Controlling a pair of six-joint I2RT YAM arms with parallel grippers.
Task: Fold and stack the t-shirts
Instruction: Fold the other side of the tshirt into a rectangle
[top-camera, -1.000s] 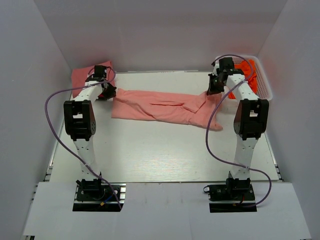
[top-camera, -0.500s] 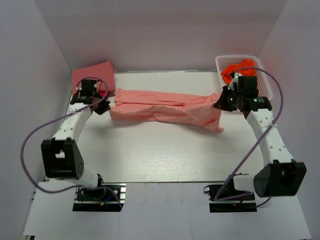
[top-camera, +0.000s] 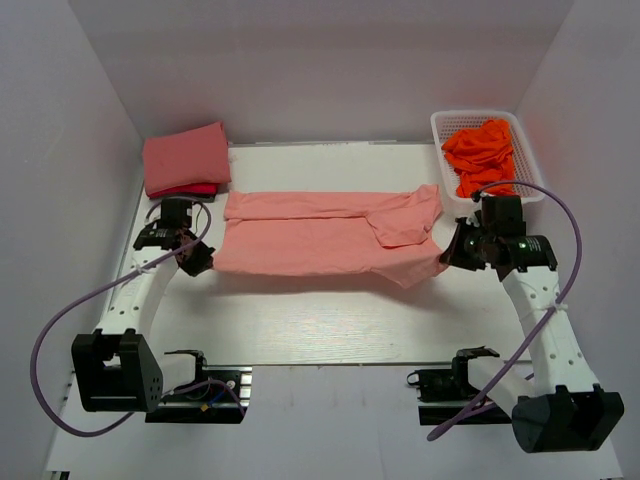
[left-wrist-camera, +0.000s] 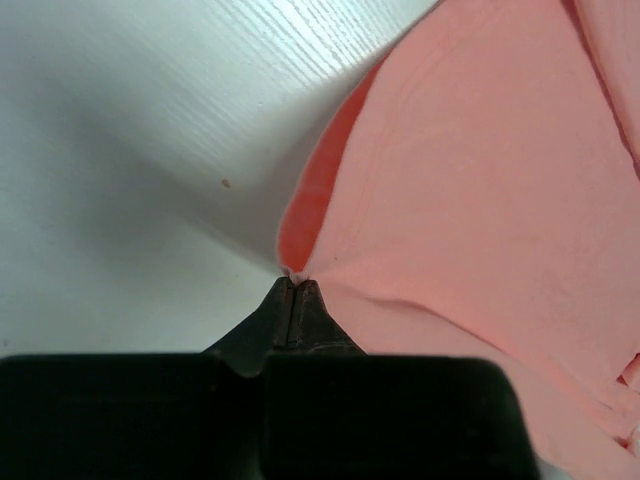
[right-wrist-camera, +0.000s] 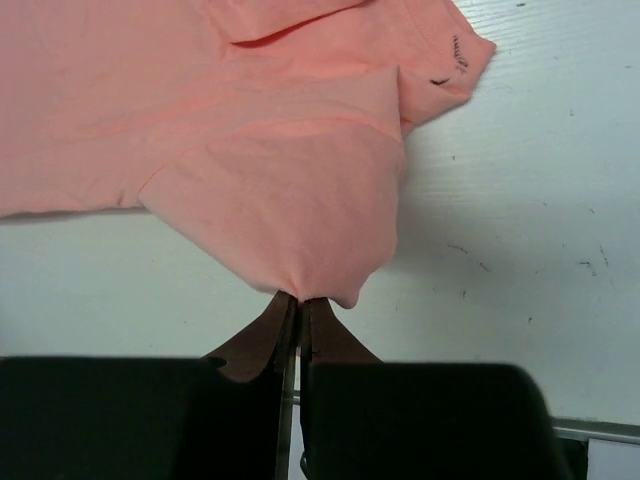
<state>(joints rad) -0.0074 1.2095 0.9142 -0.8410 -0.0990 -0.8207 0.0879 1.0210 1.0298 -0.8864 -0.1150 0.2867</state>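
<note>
Both arms have drawn back toward their bases, dragging the salmon t-shirt (top-camera: 315, 235) nearer across the white table (top-camera: 330, 310). From above its near edge is held up, stretched between the left gripper (top-camera: 203, 258) and the right gripper (top-camera: 448, 254). The wrist views show each one nipped tight on a bunched edge of soft, matte cotton. Folded pink shirts (top-camera: 185, 158) sit back-left.

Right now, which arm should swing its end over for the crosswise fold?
Right, probably. The right claw and left claw each pinch a near corner of the salmon pink cotton t-shirt; the folded pink shirts sit far left, so folding right-to-left ends near them while the left anchors.
</note>
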